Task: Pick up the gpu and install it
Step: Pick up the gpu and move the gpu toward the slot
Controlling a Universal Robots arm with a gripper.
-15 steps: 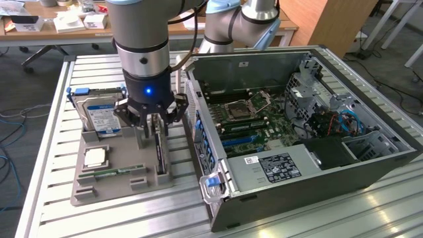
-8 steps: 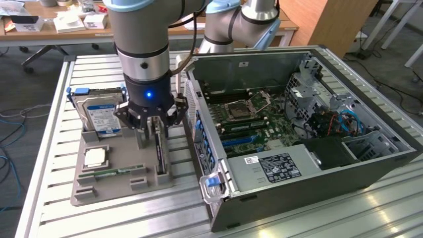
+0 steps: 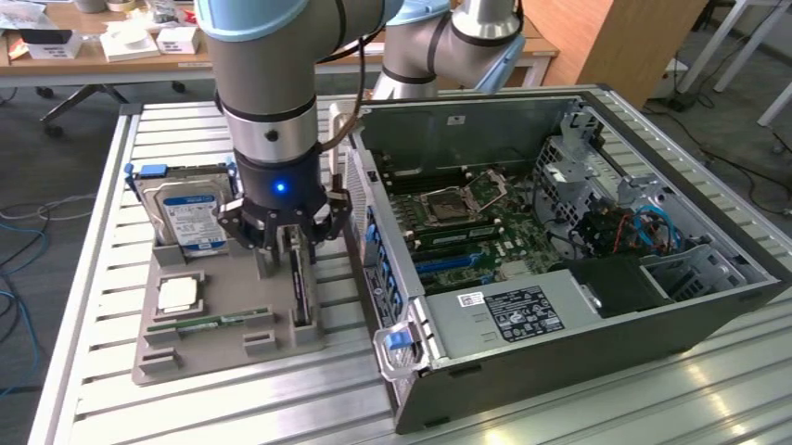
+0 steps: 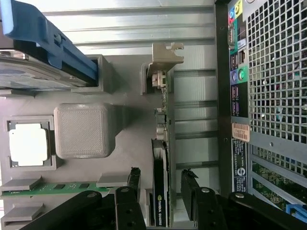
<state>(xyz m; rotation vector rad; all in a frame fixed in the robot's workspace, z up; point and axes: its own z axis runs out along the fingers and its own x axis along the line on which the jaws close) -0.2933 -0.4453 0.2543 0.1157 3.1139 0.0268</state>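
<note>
The gripper (image 3: 292, 239) hangs low over the grey fixture tray (image 3: 223, 360) on the slatted table (image 3: 87, 278), its jaws spread and straddling the gpu (image 3: 300, 289). The gpu stands on edge in a slot at the tray's side nearest the open computer case (image 3: 557, 343). A hard drive (image 3: 185, 218) stands upright at the exterior view's left of the gripper, with a processor chip (image 3: 180, 295) and a green memory stick (image 3: 210, 323) lying nearer the camera.

In the wrist view, the black fingers (image 4: 134, 181) flank the card on both sides with narrow gaps, not clamping it. Its metal end bracket (image 4: 166, 53) lies at the far end, beside the case's rear panel (image 4: 273, 72).
</note>
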